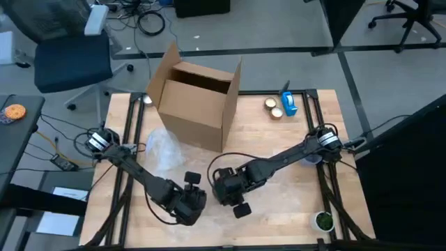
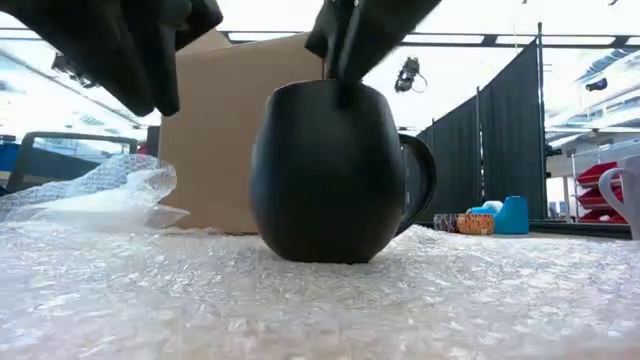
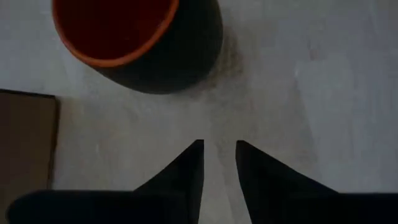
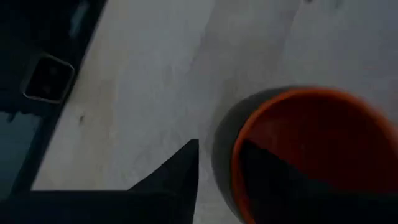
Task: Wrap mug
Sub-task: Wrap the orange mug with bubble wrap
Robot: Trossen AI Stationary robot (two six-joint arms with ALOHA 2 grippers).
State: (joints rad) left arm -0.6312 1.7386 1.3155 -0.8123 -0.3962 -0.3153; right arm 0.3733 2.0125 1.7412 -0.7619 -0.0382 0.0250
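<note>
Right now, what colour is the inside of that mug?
Orange-red inside the mug, with a dark outside; the left wrist view shows it best.

Black mug (image 2: 330, 172), rounded belly, orange-red inside visible in both wrist views. Standing upright, mouth up, at the centre of the low view, handle (image 2: 418, 180) turned to the picture's right. Resting on the bare tabletop, which fills the lower half of that view; crumpled clear bubble wrap apart at the left. Cardboard box behind. In the high view, mostly hidden near lower centre.
</note>
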